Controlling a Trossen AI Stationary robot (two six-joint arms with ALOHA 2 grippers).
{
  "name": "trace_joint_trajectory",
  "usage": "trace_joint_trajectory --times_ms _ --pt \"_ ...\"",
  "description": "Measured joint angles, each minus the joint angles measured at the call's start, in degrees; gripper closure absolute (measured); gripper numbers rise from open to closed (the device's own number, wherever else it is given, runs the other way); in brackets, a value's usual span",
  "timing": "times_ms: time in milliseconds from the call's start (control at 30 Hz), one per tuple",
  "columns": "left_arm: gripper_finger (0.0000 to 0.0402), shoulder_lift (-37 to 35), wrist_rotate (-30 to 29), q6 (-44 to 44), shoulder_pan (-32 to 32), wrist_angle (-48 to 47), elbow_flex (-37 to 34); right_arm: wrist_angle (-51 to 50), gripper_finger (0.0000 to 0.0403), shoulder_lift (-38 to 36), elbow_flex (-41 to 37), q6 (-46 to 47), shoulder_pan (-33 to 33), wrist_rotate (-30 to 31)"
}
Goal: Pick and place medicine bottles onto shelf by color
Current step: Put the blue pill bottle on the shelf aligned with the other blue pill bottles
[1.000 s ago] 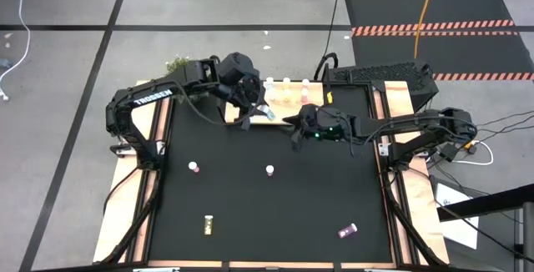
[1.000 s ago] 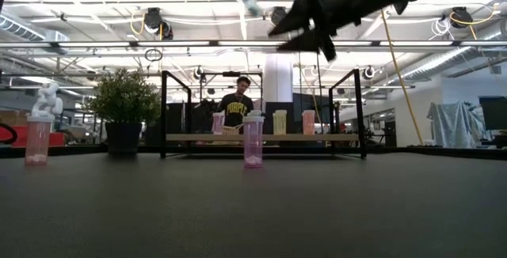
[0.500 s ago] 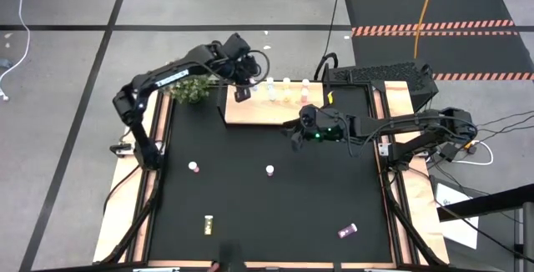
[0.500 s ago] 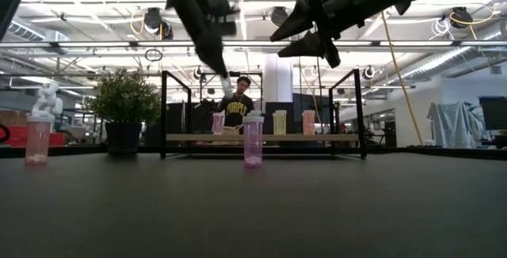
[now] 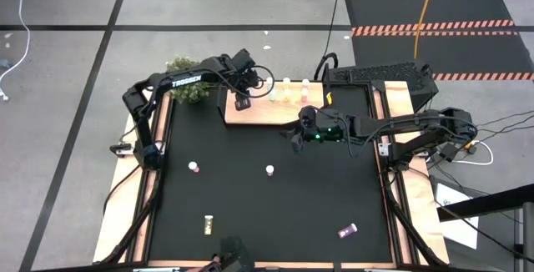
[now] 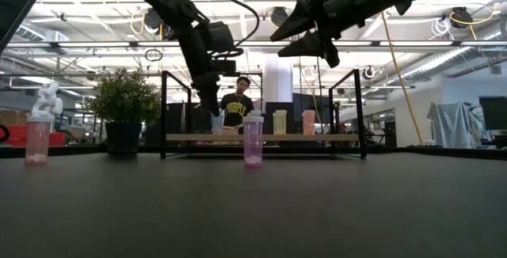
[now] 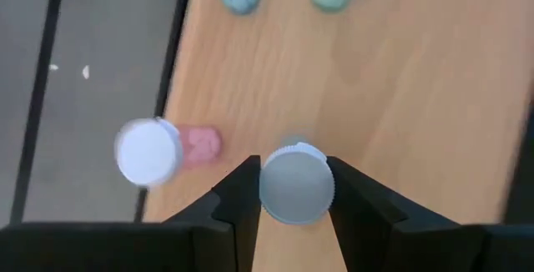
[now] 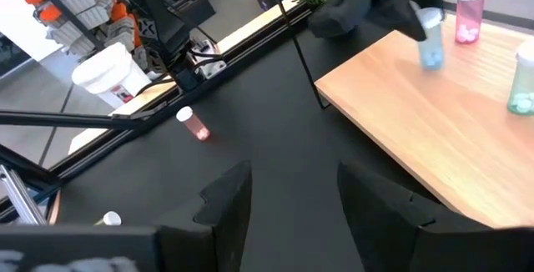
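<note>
"TROSSEN" lettering on left arm [image 5: 185, 80] above shelf [image 5: 250, 113]

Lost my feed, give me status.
Left gripper shut on blue bottle over shelf. Right gripper open, empty, hovering. Pink bottle close beside.

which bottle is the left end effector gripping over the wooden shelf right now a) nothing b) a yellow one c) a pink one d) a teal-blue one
d, the left end effector is closed on the white cap of a small teal-blue medicine bottle at the light wooden shelf board, beside a standing pink bottle; the right end effector is empty.
</note>
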Motion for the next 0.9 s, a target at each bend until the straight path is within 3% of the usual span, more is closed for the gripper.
trace_joint_trajectory --times_ms 533,900 --pt "0.0275 0.17 -1.20 1.13 -0.19 0.20 -0.26 0.02 0.0229 0.00 0.04 -1.25 -0.95 -0.01" --pt "0.0245 0.17 -1.22 0.65 -0.15 -0.29 -0.26 0.21 0.0180 -0.92 0.09 -1.09 -1.52 -0.01"
